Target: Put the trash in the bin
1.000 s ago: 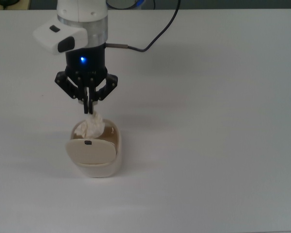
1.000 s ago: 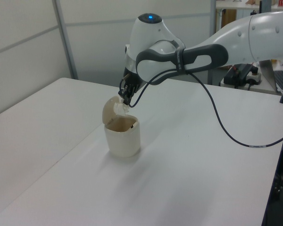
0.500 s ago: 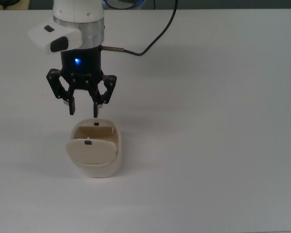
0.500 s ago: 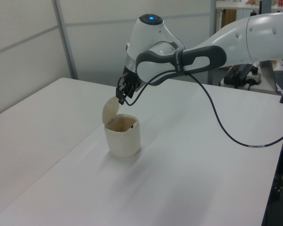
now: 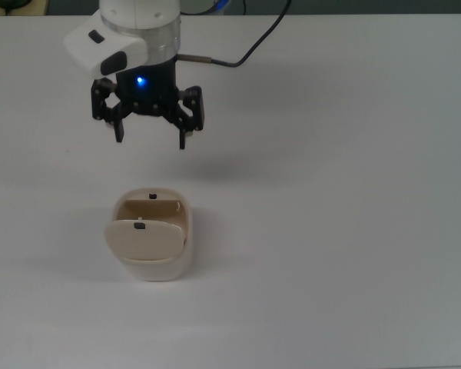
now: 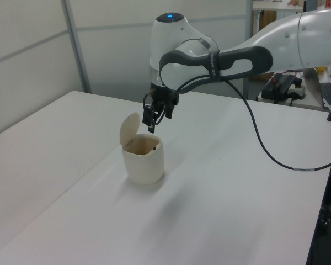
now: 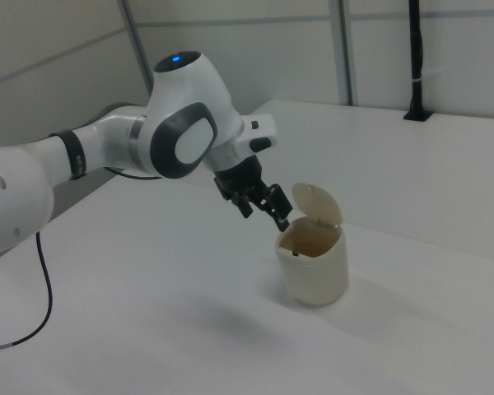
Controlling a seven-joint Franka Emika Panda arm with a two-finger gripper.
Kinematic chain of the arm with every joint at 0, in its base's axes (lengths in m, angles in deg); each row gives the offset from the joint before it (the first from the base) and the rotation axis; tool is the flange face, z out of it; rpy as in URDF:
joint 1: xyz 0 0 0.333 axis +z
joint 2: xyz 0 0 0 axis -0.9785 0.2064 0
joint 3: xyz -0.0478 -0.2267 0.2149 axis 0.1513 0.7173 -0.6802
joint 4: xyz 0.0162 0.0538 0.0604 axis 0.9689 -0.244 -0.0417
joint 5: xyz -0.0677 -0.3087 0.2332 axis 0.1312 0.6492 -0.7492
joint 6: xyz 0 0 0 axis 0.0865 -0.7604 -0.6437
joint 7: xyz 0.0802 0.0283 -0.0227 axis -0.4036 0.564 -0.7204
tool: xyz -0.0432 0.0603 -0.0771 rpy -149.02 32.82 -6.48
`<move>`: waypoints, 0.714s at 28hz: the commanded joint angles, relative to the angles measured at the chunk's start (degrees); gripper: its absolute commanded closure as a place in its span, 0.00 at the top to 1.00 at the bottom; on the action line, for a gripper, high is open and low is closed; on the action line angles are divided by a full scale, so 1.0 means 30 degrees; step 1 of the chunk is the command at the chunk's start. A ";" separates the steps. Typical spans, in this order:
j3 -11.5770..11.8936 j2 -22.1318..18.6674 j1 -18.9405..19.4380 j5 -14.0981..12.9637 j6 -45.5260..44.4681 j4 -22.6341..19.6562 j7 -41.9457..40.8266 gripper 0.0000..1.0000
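You see a big white table filling the top view. The robot arm is white and reaches in from the left view's right. A black cable hangs from it and runs down to the table edge.

Your bin is beige and stands on the table, in the lower left part of the top view. Its flat lid is tipped up, so the bin is open on top. You can see a small dark mark on the lid and one on the rim.

Your gripper hangs in the air above the table, near the bin but not touching it. Its two black fingers are spread wide apart and hold nothing.

You cannot see the trash in any view. It may be down inside the bin, but you cannot tell.
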State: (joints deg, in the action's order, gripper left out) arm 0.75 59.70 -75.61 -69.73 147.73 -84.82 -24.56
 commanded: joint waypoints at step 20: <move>0.0097 -0.4568 0.0317 -0.0517 -0.8960 -0.0157 -0.0874 1.00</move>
State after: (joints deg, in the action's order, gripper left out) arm 0.59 47.11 -74.81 -69.99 122.13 -84.29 -25.01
